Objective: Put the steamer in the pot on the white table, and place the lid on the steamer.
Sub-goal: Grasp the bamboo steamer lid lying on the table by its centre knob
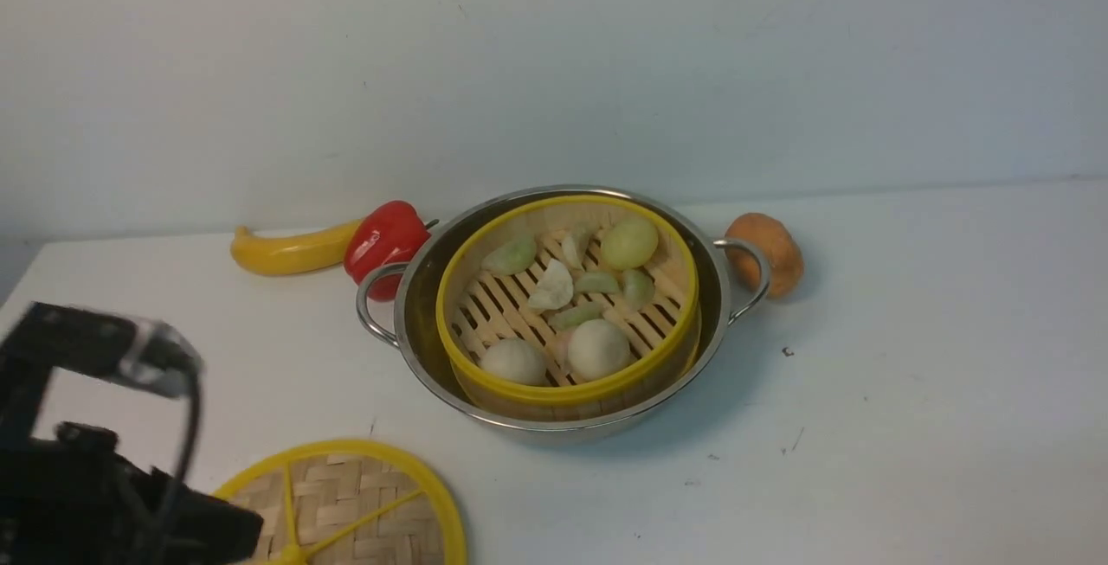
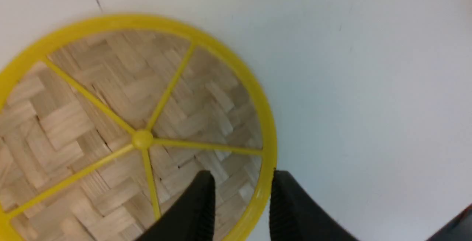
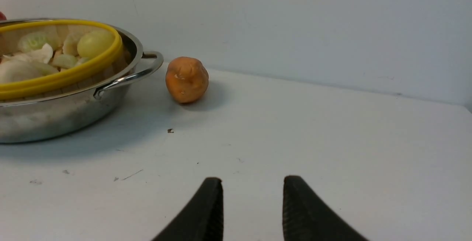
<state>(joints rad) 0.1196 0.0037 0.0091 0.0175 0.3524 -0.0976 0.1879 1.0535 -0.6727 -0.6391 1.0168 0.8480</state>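
The steamer (image 1: 567, 305), a yellow-rimmed bamboo basket of pale dumplings and buns, sits inside the steel pot (image 1: 563, 414) at the middle of the white table (image 1: 909, 375). The lid (image 1: 346, 504), a flat woven disc with yellow spokes, lies on the table at the near left. In the left wrist view my left gripper (image 2: 239, 176) is open and straddles the lid's (image 2: 110, 104) yellow rim, one finger over the weave and one just outside the rim. My right gripper (image 3: 252, 182) is open over bare table, right of the pot (image 3: 62, 115), holding nothing.
A yellow banana-shaped toy (image 1: 290, 251) and a red pepper (image 1: 385, 240) lie behind the pot's left handle. An orange potato (image 1: 766, 253) sits by the right handle. A pale wall runs along the table's far edge. My left arm (image 1: 104, 478) fills the near left corner.
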